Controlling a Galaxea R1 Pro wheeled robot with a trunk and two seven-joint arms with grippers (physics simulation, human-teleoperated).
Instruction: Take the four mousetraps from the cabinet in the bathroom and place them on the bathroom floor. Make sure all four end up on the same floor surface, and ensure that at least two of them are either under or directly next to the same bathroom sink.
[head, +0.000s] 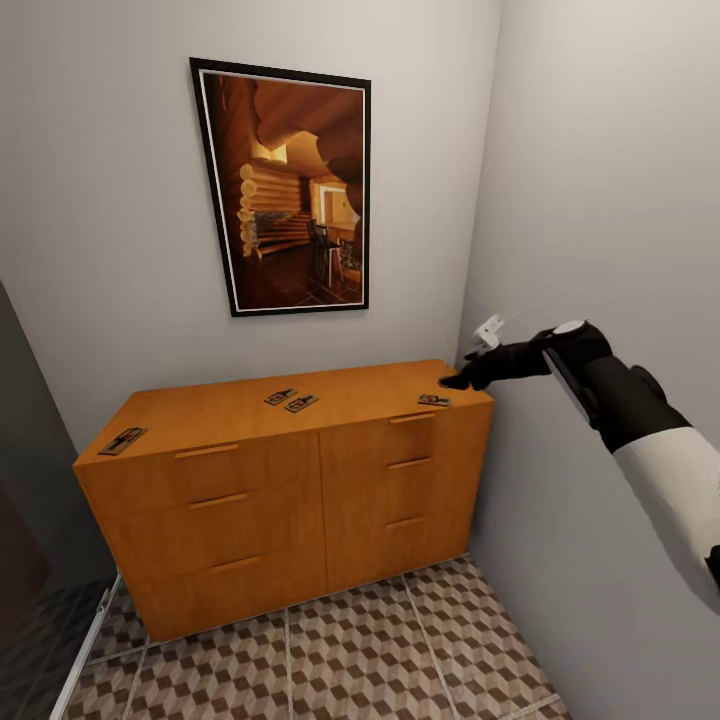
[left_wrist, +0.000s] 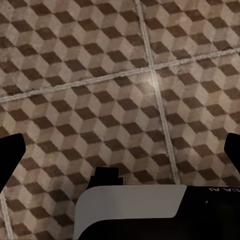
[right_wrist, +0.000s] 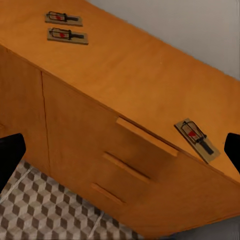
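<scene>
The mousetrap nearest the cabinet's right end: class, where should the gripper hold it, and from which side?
Grip the mousetrap across its long wooden edges, coming straight down from above. It lies flat on the cabinet top, so only its thin sides offer purchase, and the wire parts sit along its middle.

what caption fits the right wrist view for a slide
Right wrist camera looking down on the orange cabinet top: one mousetrap near the front edge, two more side by side farther along.

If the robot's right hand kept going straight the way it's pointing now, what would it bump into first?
Most likely the cabinet. Its right hand hangs open over the cabinet's right end, with a mousetrap just off its line. Going straight on, it would probably meet the wooden top or front edge near that trap, though depth is hard to judge.
</scene>
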